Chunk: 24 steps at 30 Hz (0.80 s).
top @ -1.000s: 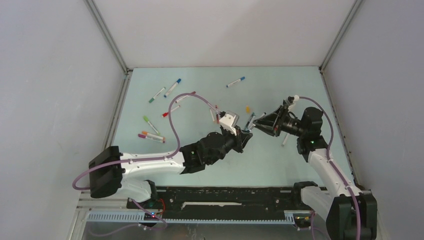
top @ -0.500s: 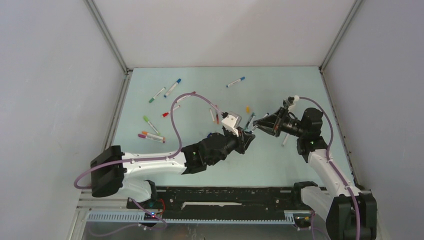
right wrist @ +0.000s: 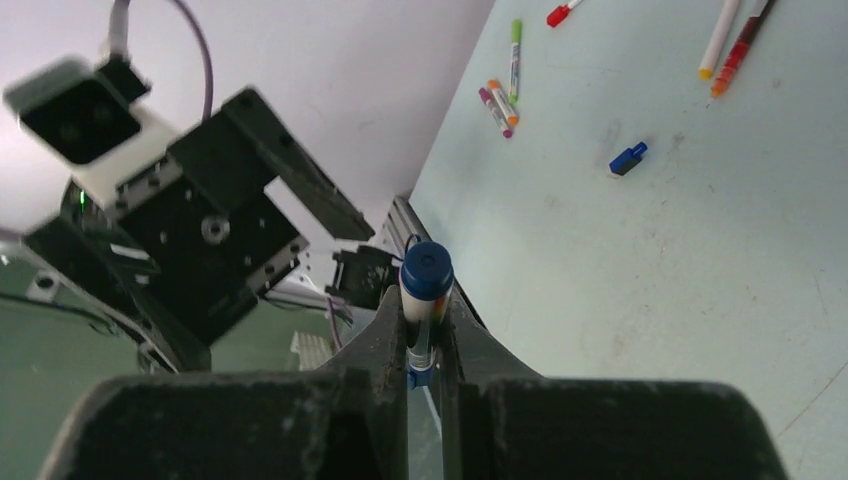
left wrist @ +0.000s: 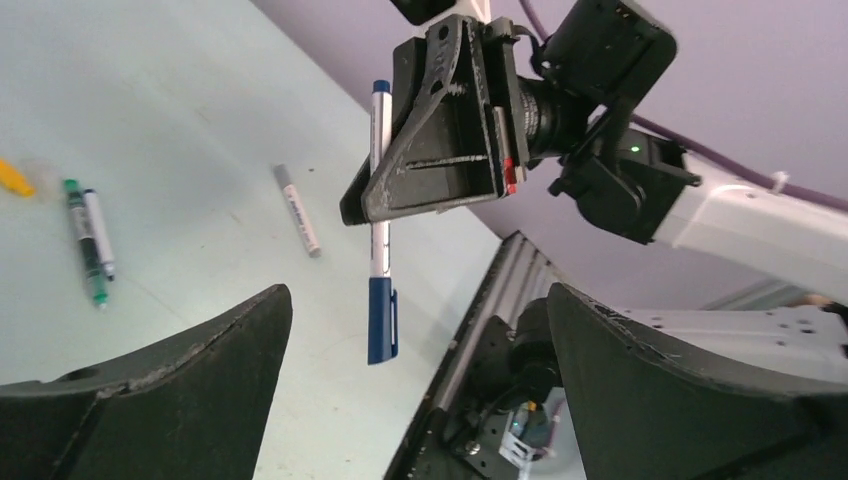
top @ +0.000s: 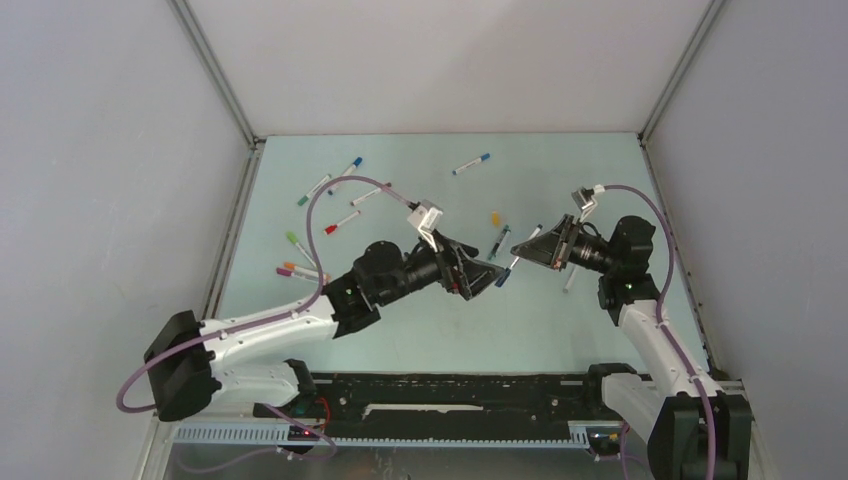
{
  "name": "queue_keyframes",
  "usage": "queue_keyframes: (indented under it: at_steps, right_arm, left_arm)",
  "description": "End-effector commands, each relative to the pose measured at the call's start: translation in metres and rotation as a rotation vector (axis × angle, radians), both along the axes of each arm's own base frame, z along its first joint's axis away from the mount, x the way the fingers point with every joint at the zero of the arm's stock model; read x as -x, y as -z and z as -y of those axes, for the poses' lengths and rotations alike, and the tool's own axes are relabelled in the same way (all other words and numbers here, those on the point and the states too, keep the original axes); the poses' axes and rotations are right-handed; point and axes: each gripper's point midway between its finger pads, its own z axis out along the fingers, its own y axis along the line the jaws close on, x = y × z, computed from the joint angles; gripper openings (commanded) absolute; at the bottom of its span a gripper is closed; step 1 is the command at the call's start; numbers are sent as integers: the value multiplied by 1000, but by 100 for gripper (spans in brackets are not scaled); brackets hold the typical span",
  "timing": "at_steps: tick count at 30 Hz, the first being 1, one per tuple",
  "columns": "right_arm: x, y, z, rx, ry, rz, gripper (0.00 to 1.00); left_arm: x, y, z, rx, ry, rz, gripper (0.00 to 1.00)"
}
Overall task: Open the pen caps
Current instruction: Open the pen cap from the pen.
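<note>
— What fills the overhead view?
— A pale green surface (top: 590, 180) between grey walls. The left arm (top: 260, 328) reaches from the lower left toward the centre. The right arm (top: 655, 335) rises along the right side and bends to face it.
— And the jaws?
— The left jaws stand wide with nothing in them. In the left wrist view their dark fingers (left wrist: 170, 385) fill the two lower corners. The right jaws are pinched narrow on a white pen (left wrist: 378, 235), close to the left jaws at mid frame but apart from them.
— How does that pen sit?
— Crosswise in the right jaws, above the surface. Its blue cap (left wrist: 381, 322) is on the barrel's lower end in the left wrist view, seen between the left fingers and touching neither.
— Other pens?
— Several lie at the left of the overhead view, among them a green pen (top: 294, 240) and a red pen (top: 340, 222). A blue-ended pen (top: 470, 163) lies near the top centre.
— Any caps lying free?
— A loose blue cap (right wrist: 627, 158) lies alone at the upper right of the right wrist view. A yellow cap (top: 494, 217) lies just above the two sets of jaws in the overhead view.
</note>
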Motion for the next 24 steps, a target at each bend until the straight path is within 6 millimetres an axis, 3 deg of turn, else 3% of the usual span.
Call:
queue_keyframes:
  at_steps: [1, 4, 11, 24]
  right_arm:
    - [10, -20, -3, 39, -110, 231, 0]
    - [14, -21, -5, 38, -137, 244, 0]
    - [17, -21, -6, 37, -159, 259, 0]
    - [20, -16, -12, 39, -190, 250, 0]
  left_arm:
    - [26, -3, 2, 87, 219, -112, 100]
    - [34, 2, 13, 82, 300, -160, 98]
    - [37, 17, 40, 80, 396, -273, 81]
    - [33, 18, 50, 101, 399, -304, 58]
